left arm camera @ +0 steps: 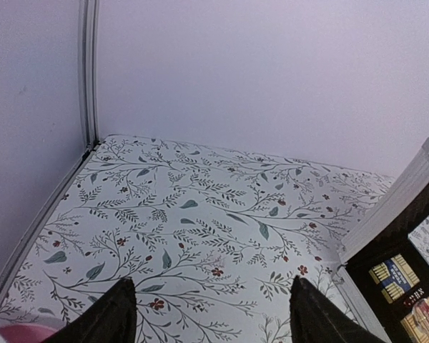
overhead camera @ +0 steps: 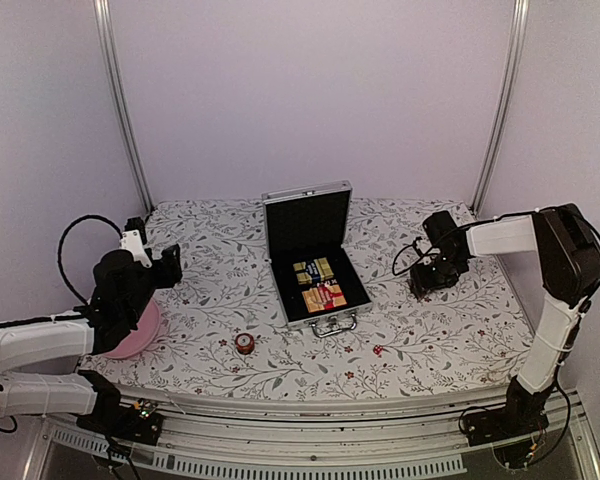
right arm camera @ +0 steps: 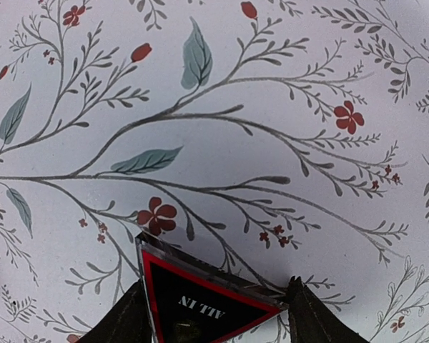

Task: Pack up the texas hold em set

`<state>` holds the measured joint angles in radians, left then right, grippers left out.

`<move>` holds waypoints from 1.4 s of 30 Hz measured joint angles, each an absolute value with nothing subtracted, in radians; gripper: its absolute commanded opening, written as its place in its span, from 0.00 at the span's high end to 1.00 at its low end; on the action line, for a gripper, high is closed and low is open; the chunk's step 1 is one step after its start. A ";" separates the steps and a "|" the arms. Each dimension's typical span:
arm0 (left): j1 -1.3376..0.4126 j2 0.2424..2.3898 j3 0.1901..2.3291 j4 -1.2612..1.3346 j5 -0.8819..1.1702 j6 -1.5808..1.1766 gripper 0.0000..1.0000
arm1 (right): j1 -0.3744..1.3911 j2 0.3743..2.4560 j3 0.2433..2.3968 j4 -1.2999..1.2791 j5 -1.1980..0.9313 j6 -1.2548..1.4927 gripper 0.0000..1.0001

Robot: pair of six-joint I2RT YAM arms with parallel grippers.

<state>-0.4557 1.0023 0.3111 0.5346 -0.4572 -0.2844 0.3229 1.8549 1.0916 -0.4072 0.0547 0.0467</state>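
The texas hold em set's silver case (overhead camera: 322, 316) lies open at mid-table, its black-lined lid (overhead camera: 307, 220) upright. Yellow and red card packs (overhead camera: 320, 285) sit in its base. A red round token (overhead camera: 244, 343) lies loose on the cloth in front of the case. Right of the case, my right gripper (overhead camera: 425, 285) is low over the cloth. In the right wrist view its fingers touch both sides of a black-and-red triangular "ALL IN" token (right arm camera: 200, 293), right gripper (right arm camera: 216, 300). My left gripper (left arm camera: 213, 282) is open with only cloth between its fingers. It is left of the case (left arm camera: 393, 214).
A pink plate (overhead camera: 140, 335) lies at the left edge, partly under my left arm, and its rim (left arm camera: 21, 332) shows in the left wrist view. Flower-patterned cloth (overhead camera: 430, 335) covers the table. White walls and metal posts (overhead camera: 120, 110) close in the back and sides.
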 measured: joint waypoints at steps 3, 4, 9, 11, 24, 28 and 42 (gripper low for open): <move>-0.455 1.001 0.311 0.535 -0.458 -0.284 0.27 | 0.341 1.839 1.092 -0.448 0.068 0.056 0.50; -0.455 1.000 0.311 0.535 -0.458 -0.284 0.27 | 0.351 1.829 1.092 -0.468 0.073 0.061 0.51; -0.455 0.997 0.311 0.535 -0.458 -0.284 0.27 | 0.419 1.751 1.122 -0.556 0.092 0.096 0.51; -0.455 0.994 0.311 0.535 -0.458 -0.284 0.27 | 0.459 1.720 1.161 -0.574 0.095 0.115 0.52; -0.455 0.984 0.300 0.534 -0.459 -0.284 0.27 | 0.768 1.955 1.573 -0.529 0.089 0.180 0.53; -0.455 0.967 0.296 0.533 -0.460 -0.284 0.27 | 0.785 2.083 1.666 -0.513 0.081 0.159 0.52; -0.454 0.948 0.294 0.533 -0.461 -0.284 0.26 | 0.784 2.259 1.803 -0.488 0.084 0.069 0.52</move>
<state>-0.4538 0.9478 0.2943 0.5335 -0.4610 -0.2844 0.7841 2.2593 1.8034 -0.4877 0.0841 0.0689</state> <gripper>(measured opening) 0.735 0.595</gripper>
